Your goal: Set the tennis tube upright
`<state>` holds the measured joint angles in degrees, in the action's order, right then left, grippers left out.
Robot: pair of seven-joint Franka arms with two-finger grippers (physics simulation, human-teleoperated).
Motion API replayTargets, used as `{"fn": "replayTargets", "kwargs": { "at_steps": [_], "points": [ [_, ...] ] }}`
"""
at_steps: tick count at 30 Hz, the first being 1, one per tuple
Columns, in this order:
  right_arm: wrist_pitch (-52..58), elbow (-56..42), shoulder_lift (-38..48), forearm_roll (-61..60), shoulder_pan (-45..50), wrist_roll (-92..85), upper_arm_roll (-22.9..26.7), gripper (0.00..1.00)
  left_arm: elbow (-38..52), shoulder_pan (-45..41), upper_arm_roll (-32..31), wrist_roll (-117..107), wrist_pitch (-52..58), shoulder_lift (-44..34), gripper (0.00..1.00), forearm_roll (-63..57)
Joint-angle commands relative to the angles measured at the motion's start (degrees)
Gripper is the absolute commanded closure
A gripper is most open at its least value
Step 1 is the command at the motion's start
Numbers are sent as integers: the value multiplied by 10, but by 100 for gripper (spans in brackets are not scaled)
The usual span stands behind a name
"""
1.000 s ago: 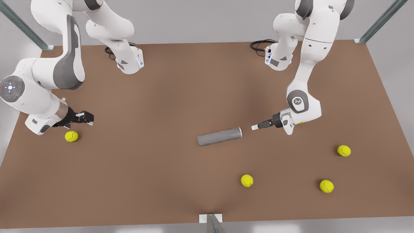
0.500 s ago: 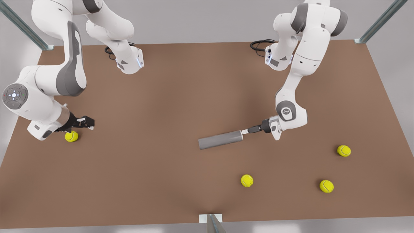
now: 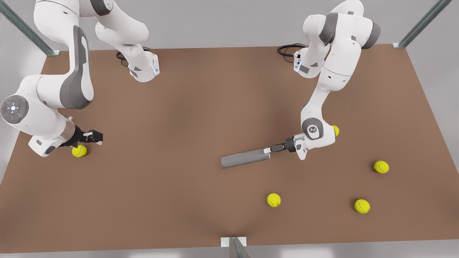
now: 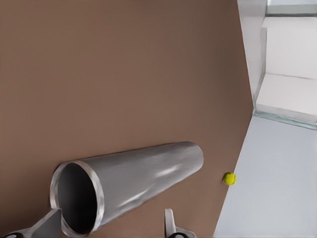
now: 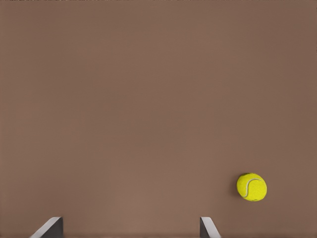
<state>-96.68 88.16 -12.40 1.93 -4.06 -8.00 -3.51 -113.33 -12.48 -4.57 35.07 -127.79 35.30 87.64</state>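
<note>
A grey tennis tube (image 3: 245, 159) lies on its side near the middle of the brown surface (image 3: 200, 100). The left gripper (image 3: 267, 150) is at its rimmed open end, fingers (image 4: 48, 224) spread, one seemingly just outside the rim, though contact is hard to judge. The right gripper (image 3: 96, 137) waits at the front view's left, fingers apart and empty, above a yellow tennis ball (image 3: 79, 151).
</note>
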Motion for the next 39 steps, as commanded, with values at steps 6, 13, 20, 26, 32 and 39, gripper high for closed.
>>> {"fn": "replayTargets", "kwargs": {
  "at_steps": [6,13,20,26,32,39],
  "points": [
    [1,2,0,0,-1,0,0,0,24,0,-10,0,0,21,1,3],
    [4,-1,1,-1,-1,1,0,0,42,0,-19,-1,-1,32,1,5],
    [0,-3,-4,0,1,2,0,0,54,4,-26,0,1,38,16,13],
    [0,-3,-3,0,0,1,0,0,55,10,-26,10,10,36,43,19],
    [0,-2,-3,0,0,1,0,0,60,25,-30,10,39,34,47,40],
    [0,-1,-3,0,0,2,0,0,74,26,-33,8,45,34,77,44]
  ]
}}
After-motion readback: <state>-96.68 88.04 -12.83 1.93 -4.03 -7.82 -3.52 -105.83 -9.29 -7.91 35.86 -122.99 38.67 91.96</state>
